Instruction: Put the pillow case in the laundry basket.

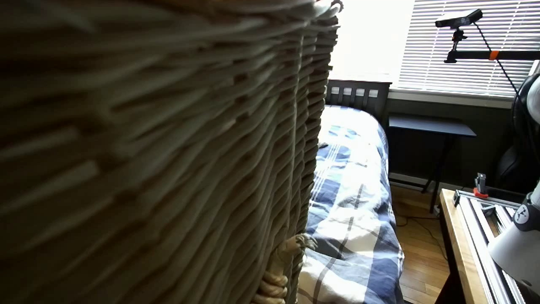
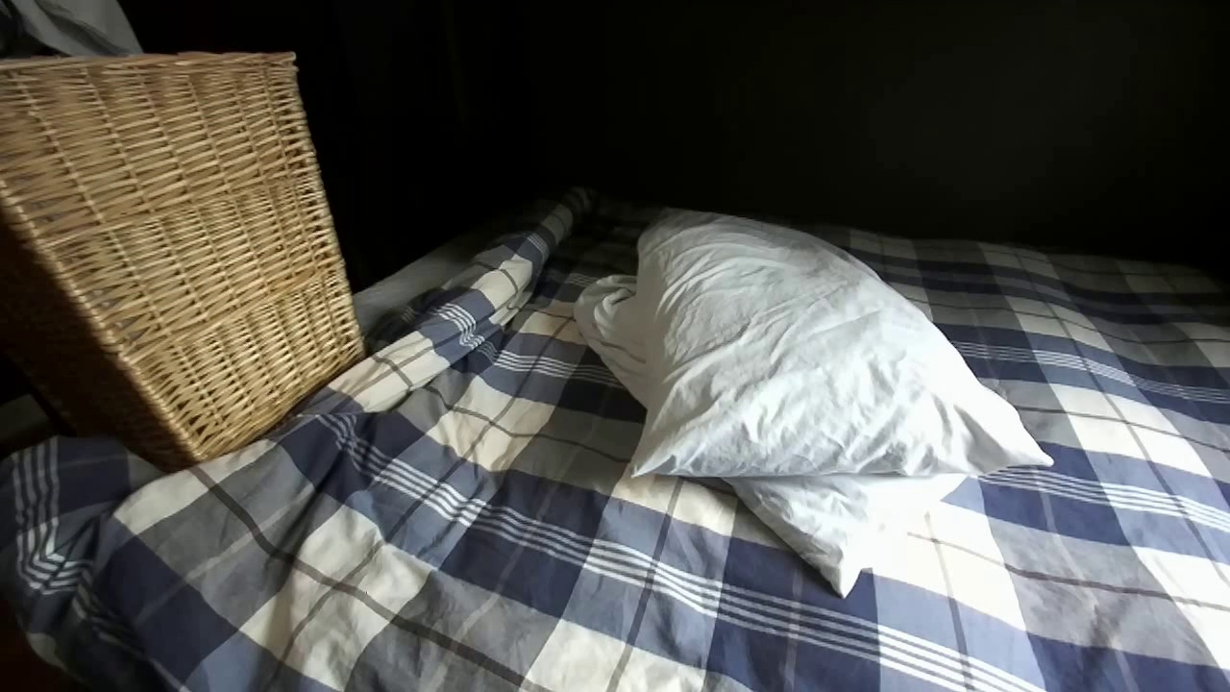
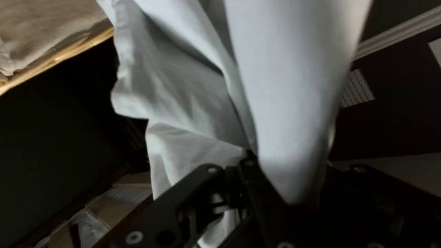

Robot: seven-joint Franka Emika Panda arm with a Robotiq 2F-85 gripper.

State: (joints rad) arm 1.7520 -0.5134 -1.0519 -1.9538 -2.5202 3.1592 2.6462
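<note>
"Wicker laundry basket (image 1: 190, 147) nearest of all: its woven wall is crowding much of an exterior view."

"And the gripper (image 3: 287, 179)? What is it doing?"

"Grasping, by the wrist view. Its black fingers (image 3: 260, 199) are clenching the white pillow case (image 3: 255, 86), and a thick fold is sitting between them."

"So where is the pillow case lying, seen from the gripper?"

"Between the fingers and out ahead of their tips. Loose folds are fanning away from the grip, and a hemmed flap is reaching out to the left of the fingers in that view."

"Is the basket standing right below the fingers?"

"I cannot tell. In an exterior view, pale cloth (image 2: 82, 27) is showing just above the basket's rim, but whether it is the piece in the gripper's grasp, I cannot tell either."

"What else is lying around the grip?"

"Ahead and to the left of the fingers in the wrist view, a wooden edge (image 3: 69, 53) is slanting across; whether the cloth is touching it, I cannot tell."

"And away from the grip?"

"Well apart from that pale cloth, a white pillow (image 2: 807, 336) is resting on the plaid duvet (image 2: 461, 577), with more white fabric (image 2: 817, 524) poking out beneath it. The basket's lower edge is meeting the duvet."
</note>
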